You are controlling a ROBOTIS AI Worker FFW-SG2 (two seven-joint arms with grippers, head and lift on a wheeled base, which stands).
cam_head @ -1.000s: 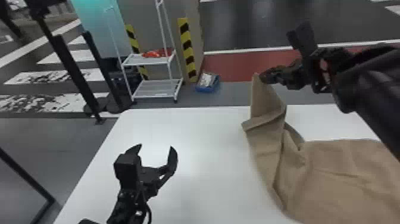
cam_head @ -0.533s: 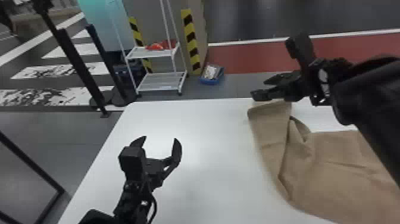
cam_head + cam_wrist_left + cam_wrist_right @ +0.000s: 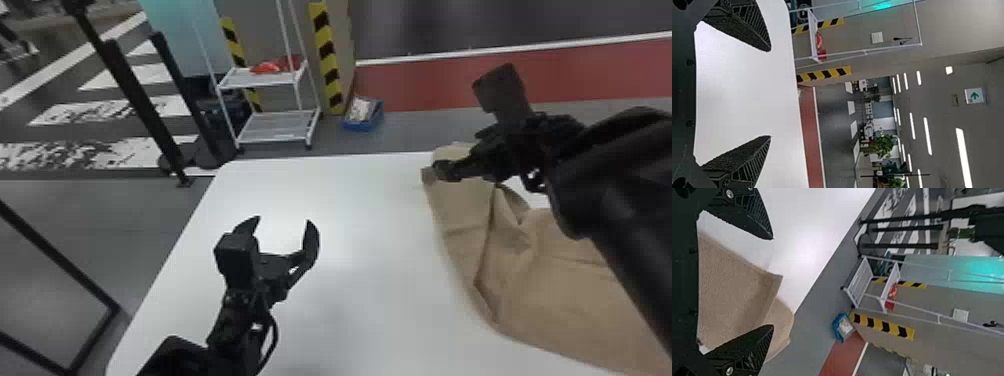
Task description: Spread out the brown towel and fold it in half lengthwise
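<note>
Right now the brown towel [image 3: 550, 280] lies rumpled along the right side of the worktop [image 3: 370, 300], reaching its far edge, where the right gripper [image 3: 450, 167] is spread wide at a towel corner, while the left gripper [image 3: 282, 221] gapes near the left edge.

Left wrist view: white sign [image 3: 981, 98] bearing a green arrow [image 3: 974, 95]. Position: high up, well beyond the left claw [image 3: 283, 223].
</note>
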